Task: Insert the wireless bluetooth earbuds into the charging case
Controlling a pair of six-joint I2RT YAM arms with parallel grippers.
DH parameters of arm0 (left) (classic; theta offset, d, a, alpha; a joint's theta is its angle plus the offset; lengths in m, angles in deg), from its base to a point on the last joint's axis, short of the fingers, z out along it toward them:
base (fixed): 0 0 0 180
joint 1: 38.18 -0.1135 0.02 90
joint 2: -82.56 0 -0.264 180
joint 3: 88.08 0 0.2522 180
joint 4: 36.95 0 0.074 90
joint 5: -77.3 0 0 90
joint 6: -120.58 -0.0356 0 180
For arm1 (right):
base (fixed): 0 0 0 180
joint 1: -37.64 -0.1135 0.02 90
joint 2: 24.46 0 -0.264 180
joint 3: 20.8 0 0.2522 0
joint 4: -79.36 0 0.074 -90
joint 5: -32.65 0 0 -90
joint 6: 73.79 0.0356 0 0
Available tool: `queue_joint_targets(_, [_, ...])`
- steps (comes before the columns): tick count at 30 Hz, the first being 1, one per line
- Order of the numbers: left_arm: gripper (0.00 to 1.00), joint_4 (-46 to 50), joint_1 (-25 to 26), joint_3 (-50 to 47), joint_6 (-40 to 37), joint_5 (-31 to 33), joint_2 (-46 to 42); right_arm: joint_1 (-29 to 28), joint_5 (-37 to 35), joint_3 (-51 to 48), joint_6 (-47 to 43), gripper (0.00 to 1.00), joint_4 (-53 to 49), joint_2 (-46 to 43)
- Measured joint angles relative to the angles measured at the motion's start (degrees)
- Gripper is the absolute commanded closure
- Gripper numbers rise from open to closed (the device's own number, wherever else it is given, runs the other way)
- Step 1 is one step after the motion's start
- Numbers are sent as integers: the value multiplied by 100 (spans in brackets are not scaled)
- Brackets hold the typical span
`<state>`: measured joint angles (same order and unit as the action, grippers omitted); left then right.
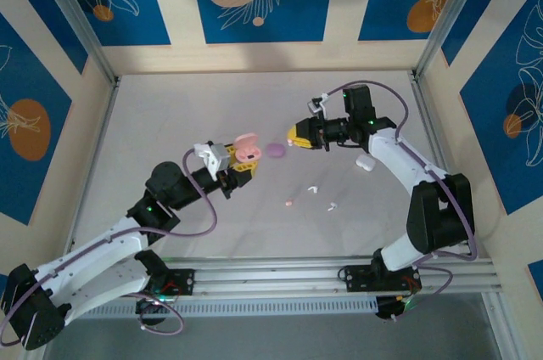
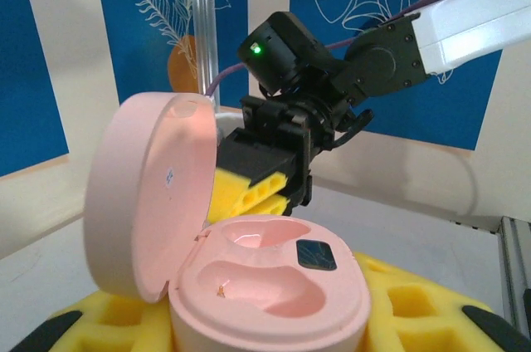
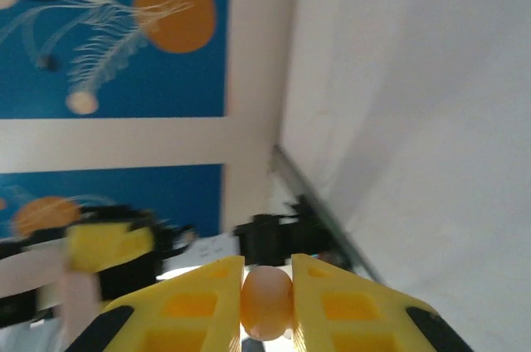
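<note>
My left gripper (image 1: 238,161) is shut on an open pale pink charging case (image 1: 246,149), lifted over the table's middle. In the left wrist view the charging case (image 2: 270,286) sits between my yellow fingers (image 2: 415,306), lid (image 2: 145,194) swung up to the left, both wells empty. My right gripper (image 1: 294,134) hovers just right of the case, its yellow tips (image 2: 253,182) close behind it. The right gripper (image 3: 267,286) is shut on a small peach-pink earbud (image 3: 267,302). Three more earbuds lie on the table: white (image 1: 312,187), pink (image 1: 288,203), pale (image 1: 331,205).
A closed purple case (image 1: 276,149) lies on the table between the two grippers. A white case (image 1: 365,162) rests under the right arm's forearm. Patterned walls and metal posts enclose the table on three sides.
</note>
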<state>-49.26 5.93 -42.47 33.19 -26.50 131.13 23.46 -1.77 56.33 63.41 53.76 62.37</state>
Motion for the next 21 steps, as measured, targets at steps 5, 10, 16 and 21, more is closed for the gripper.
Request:
queue_joint_targets(5, [69, -2, 0, 0, -4, -4, 186, 92, 837, -157, 999, 79, 1191, -140])
queue_joint_targets(10, [69, -9, 0, 2, -15, -9, 308, 76, 1220, -157, 1637, 79, 1843, -466])
queue_joint_targets(16, [68, -68, 0, 26, -46, -173, 503, -28, 1285, -157, 1891, 79, 1950, -654])
queue_joint_targets(21, [69, -313, 0, 55, -175, -308, 732, -345, 951, -50, 1580, 79, 1469, -859])
